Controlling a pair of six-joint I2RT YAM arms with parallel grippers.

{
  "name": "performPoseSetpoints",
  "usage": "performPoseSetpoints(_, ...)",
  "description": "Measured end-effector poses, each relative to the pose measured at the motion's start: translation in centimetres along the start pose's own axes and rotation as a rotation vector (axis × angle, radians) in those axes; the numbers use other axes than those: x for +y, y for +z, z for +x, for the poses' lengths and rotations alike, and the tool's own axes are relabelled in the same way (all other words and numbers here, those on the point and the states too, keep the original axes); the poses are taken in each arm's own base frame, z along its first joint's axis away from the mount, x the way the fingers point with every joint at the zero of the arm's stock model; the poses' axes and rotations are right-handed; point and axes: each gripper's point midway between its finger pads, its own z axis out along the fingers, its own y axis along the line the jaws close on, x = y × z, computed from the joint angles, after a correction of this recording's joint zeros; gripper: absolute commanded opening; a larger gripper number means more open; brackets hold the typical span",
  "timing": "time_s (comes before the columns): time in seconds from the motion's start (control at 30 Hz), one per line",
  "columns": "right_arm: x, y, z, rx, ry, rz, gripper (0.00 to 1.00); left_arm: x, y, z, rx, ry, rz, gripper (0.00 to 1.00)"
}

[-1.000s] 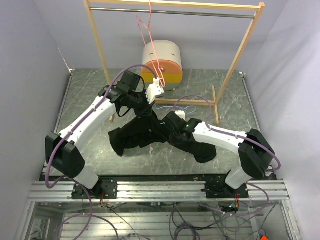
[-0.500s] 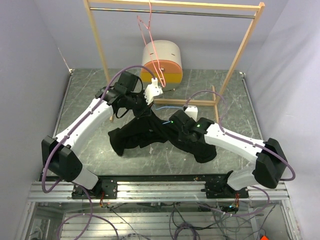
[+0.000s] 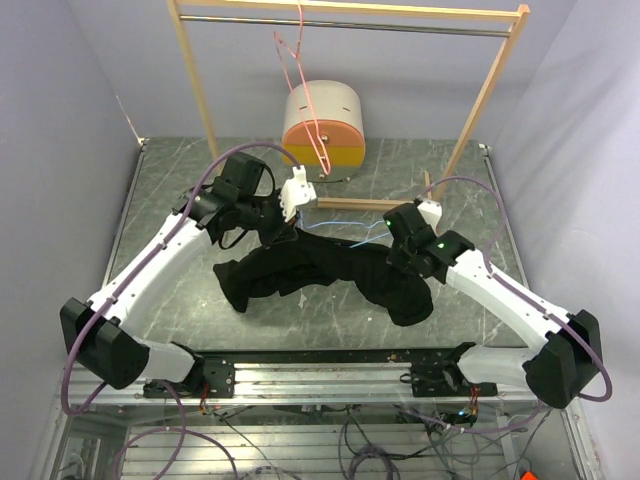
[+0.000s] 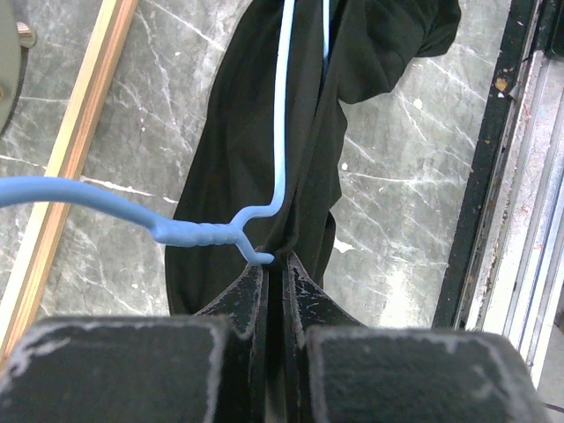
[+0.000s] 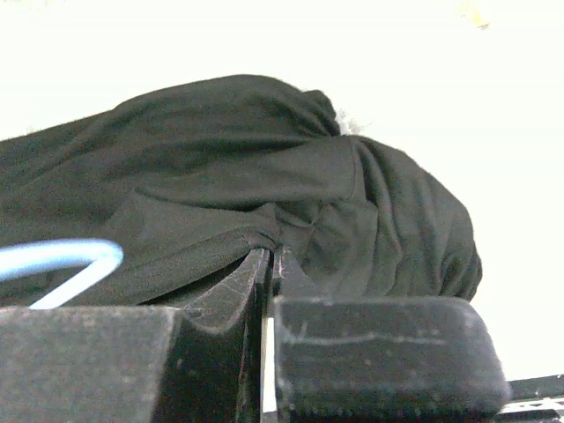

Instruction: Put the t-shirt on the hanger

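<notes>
The black t-shirt (image 3: 320, 268) lies stretched across the middle of the table between my two grippers. My left gripper (image 3: 286, 230) is shut on a fold of it at its left upper end. In the left wrist view the cloth (image 4: 238, 150) is pinched at my left gripper (image 4: 273, 263), and the light-blue hanger (image 4: 194, 233) has its twisted neck right at the fingertips, one wire running down over the shirt. My right gripper (image 3: 398, 256) is shut on a fold of the t-shirt (image 5: 264, 167), pinched at my right gripper (image 5: 271, 252). A loop of the hanger (image 5: 62, 257) shows at the left there. Hanger wire (image 3: 352, 241) shows over the shirt.
A wooden clothes rack (image 3: 200, 90) stands at the back with a pink-red wire hanger (image 3: 310, 100) on its rail. Its foot bar (image 4: 79, 150) lies close to my left gripper. A round cream and orange container (image 3: 322, 125) sits behind the rack. A black rail (image 4: 485, 176) borders the table's near edge.
My right gripper has moved right and back with the cloth in it. The left arm has shifted a little left. The t-shirt is pulled out longer between them.
</notes>
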Motion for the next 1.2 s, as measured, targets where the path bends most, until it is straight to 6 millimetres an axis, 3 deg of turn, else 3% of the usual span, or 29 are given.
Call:
performPoseSetpoints(0.47,-0.1,-0.7,-4.7,-0.068,0.004,-0.016,0.0,-0.4,0.1,0.8,0.006,0.076,0.024,0.07)
performPoseSetpoints(0.77,0.3,-2.8,-7.0,-0.102,-0.03,-0.03,0.0,0.3,0.9,1.5,0.032,0.078,0.015,0.07)
performPoseSetpoints(1.0,1.2,-4.6,-9.2,-0.136,-0.085,-0.064,0.0,1.6,2.9,1.9,0.07,0.063,0.023,0.07)
performPoseSetpoints(1.2,3.3,-4.9,-9.4,-0.125,-0.178,-0.099,0.0,2.4,3.6,0.7,0.058,0.067,0.018,0.07)
